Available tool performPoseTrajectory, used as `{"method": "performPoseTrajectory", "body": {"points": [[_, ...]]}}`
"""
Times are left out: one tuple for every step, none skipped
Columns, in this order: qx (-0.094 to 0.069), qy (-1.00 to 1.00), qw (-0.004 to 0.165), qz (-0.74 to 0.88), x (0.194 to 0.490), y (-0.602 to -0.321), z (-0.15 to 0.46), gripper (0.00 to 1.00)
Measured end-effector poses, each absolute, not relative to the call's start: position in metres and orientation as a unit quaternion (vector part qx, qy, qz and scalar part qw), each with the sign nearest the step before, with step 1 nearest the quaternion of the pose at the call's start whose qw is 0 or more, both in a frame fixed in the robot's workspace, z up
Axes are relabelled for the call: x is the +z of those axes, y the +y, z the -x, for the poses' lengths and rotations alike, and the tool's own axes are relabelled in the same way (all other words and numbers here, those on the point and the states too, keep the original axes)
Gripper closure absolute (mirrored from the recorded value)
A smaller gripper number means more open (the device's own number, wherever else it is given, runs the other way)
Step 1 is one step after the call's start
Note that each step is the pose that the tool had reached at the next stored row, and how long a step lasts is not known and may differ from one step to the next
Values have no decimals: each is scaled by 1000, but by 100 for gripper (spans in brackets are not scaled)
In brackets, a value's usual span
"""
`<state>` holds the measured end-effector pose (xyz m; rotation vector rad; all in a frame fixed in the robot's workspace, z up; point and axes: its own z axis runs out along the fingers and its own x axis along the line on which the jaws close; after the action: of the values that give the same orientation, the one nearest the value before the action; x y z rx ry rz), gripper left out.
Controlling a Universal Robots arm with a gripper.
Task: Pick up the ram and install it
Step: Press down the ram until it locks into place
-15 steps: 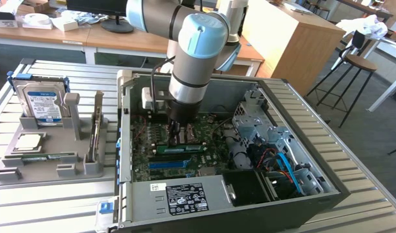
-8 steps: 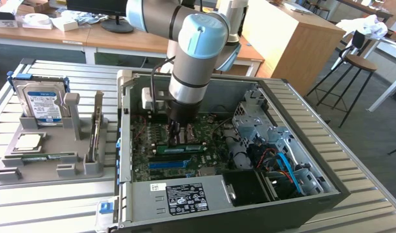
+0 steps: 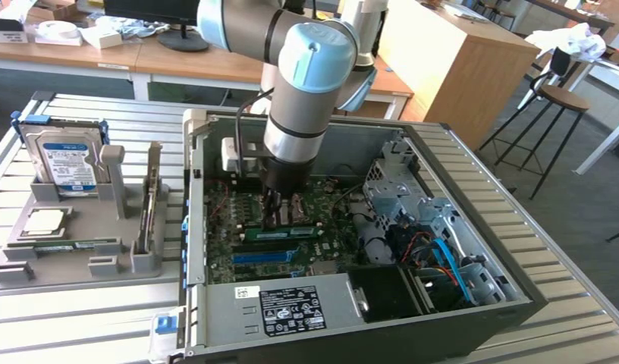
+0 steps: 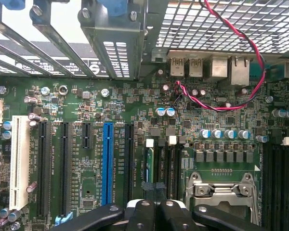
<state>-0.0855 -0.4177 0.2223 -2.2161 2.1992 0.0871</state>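
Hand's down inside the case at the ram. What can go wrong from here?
1. The hand is shut at the top edge of the ram, which sits low on the motherboard. I can't tell whether the ram is square and fully seated. If it is tilted, pushing on it may jam it or flex the board.
2. The white latch at the ram's end may not have snapped shut, so the stick could sit loose.
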Motion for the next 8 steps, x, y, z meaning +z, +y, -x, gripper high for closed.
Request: {"method": "performPoseTrajectory", "body": {"points": [[28, 704, 9, 710, 222, -418, 85, 90], [28, 704, 9, 710, 222, -418, 85, 90], [28, 704, 9, 709, 221, -418, 85, 90], [28, 704, 9, 709, 221, -418, 86, 90], [28, 704, 9, 709, 221, -418, 85, 90], [28, 704, 9, 709, 221, -418, 86, 90], [28, 704, 10, 709, 221, -418, 85, 90], [28, 704, 10, 709, 221, -418, 85, 90]]}}
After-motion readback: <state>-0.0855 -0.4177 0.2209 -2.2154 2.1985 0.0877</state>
